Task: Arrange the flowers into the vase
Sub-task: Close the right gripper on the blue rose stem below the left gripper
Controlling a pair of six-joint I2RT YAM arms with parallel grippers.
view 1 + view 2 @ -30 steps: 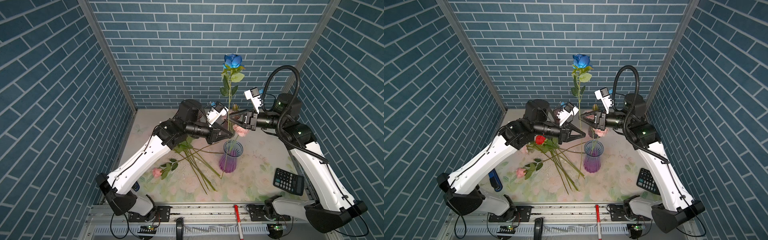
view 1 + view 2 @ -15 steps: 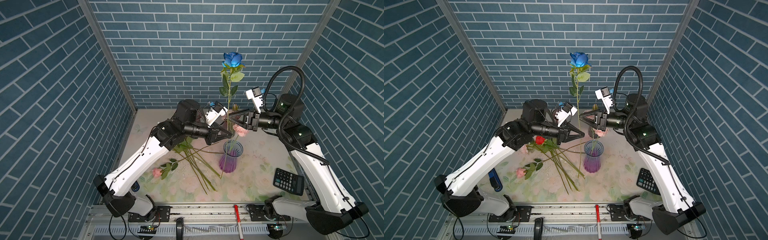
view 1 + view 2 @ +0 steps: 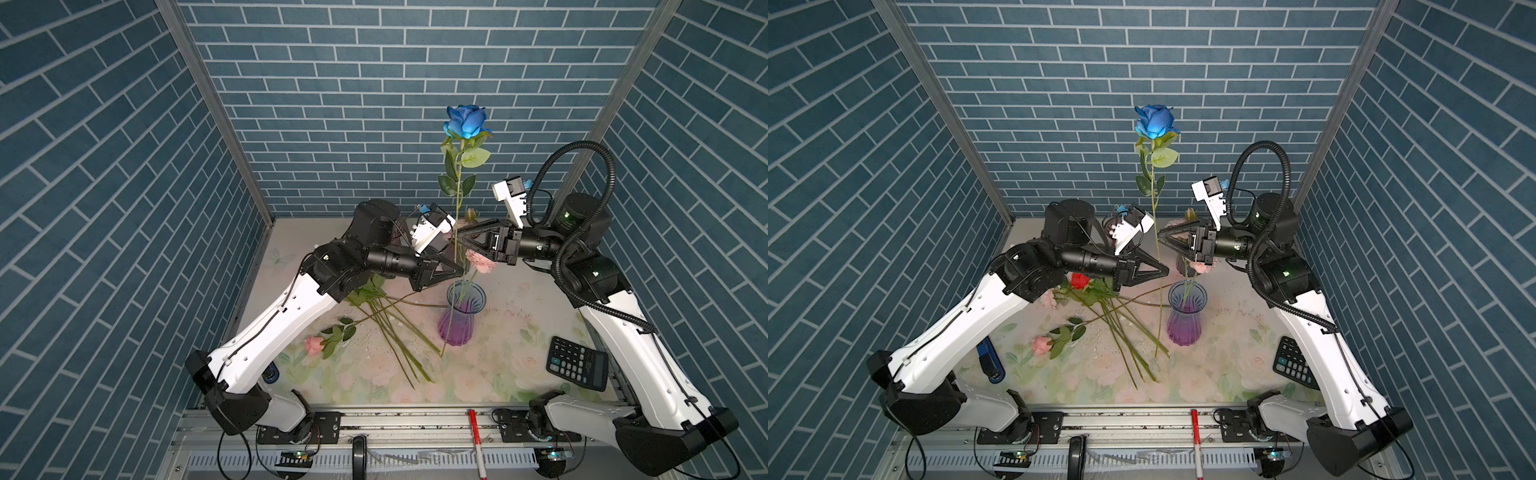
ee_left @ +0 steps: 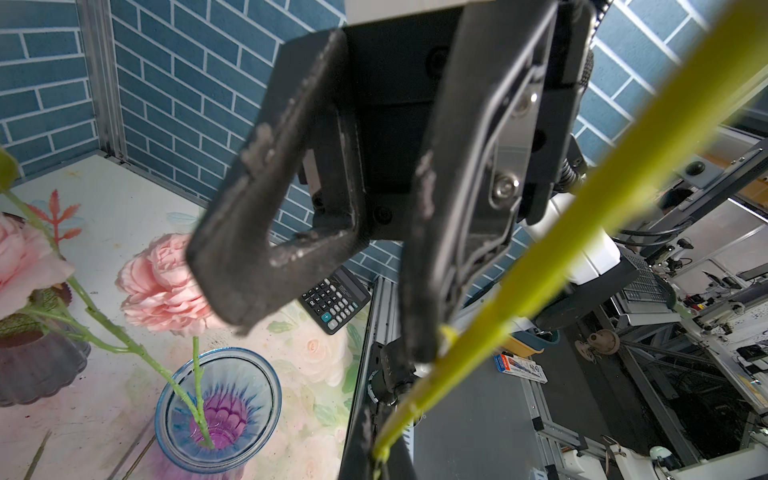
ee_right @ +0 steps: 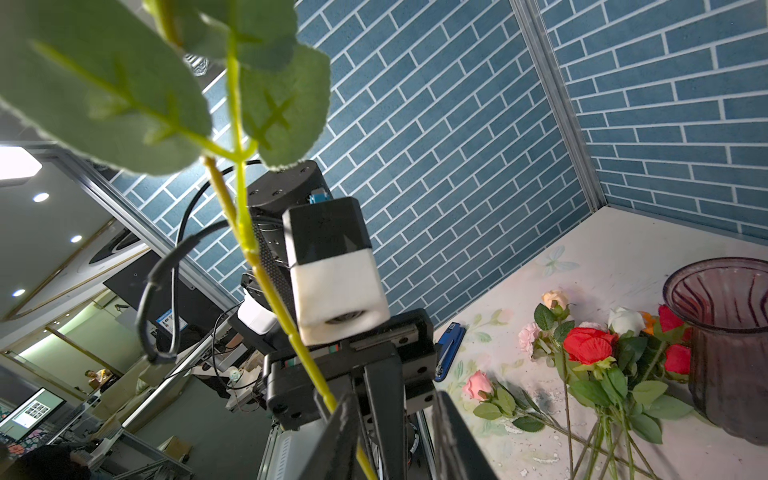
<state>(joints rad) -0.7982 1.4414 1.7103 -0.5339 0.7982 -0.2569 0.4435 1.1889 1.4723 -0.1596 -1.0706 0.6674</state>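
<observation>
Blue-brick walls and a floral-print table point(image 3: 519, 324) were recorded. Loose flowers point(image 3: 386, 320) were laid flat at left. Left gripper point(image 3: 460, 271) was clamped on the stem of a blue rose point(image 3: 465, 122), which was held upright with its lower end hanging outside the vase point(image 3: 459, 328). Two pink flowers were stood in the vase. Right gripper point(image 3: 459, 241) was found parted at the same stem, higher up. A calculator point(image 3: 577, 368) was laid at right.

A calculator point(image 3: 577, 368) is lying at the right edge of the floral mat point(image 3: 498, 374), a blue stapler point(image 3: 990, 360) at its left; a pen point(image 3: 477, 440) is resting off its front.
</observation>
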